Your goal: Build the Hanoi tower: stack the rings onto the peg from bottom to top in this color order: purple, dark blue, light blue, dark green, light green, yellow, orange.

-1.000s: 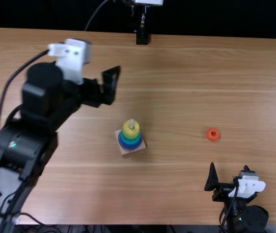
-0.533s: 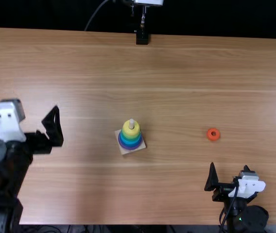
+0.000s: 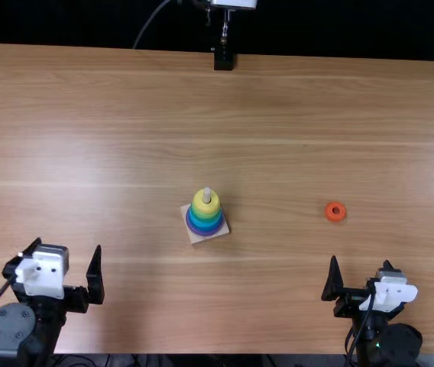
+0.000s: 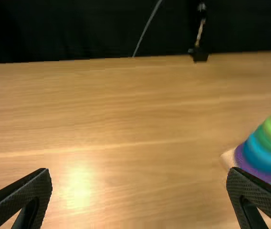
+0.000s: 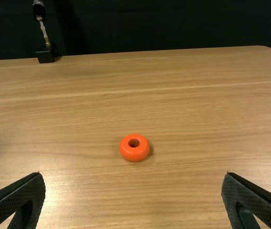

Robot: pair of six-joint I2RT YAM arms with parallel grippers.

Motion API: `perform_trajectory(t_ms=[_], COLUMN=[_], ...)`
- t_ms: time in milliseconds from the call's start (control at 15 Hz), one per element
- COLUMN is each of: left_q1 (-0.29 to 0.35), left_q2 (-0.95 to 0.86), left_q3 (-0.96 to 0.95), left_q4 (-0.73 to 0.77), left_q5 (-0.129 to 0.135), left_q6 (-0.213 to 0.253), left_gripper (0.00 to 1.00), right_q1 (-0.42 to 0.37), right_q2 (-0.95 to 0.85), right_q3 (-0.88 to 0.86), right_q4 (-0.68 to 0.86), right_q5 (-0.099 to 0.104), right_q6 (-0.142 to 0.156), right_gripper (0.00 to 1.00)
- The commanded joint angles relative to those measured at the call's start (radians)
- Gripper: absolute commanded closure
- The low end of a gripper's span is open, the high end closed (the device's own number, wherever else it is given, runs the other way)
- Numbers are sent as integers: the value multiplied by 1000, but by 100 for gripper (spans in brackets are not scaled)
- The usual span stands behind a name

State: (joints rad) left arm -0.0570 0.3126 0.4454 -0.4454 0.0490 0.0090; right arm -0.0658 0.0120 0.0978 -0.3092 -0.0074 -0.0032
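Currently: orange ring [image 3: 328,212], qty. 1, flat on table [image 3: 278,306], approx. 3 o'clock of stack [image 3: 205,220] in top view; L. gripper [image 3: 68,245] & R. gripper [image 3: 361,261] spread, empty; risk: ring tumbling off short peg tip [image 3: 207,193] if released off-ctr.

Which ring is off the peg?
The orange ring: it lies flat on the table, while the other rings are stacked on the peg, the yellow ring uppermost.
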Motion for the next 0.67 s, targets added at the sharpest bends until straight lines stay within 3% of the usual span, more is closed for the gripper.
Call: perform_trajectory(t_ms=[0, 200, 600], left_q1=[8, 13, 16], left_q2=[-84, -198, -310], left_q3=[-77, -238, -389], left_q4=[24, 61, 53], left_q5=[3, -9, -10], left_q6=[65, 63, 61], left_gripper=[0, 0, 0], right_q1=[-2, -2, -3], right_q2=[-12, -12, -12], right_q3=[-79, -79, -79], right_q4=[-31, -31, -31], right_q5=[-5, -5, -5], right_q6=[-6, -4, -6], right_gripper=[0, 0, 0])
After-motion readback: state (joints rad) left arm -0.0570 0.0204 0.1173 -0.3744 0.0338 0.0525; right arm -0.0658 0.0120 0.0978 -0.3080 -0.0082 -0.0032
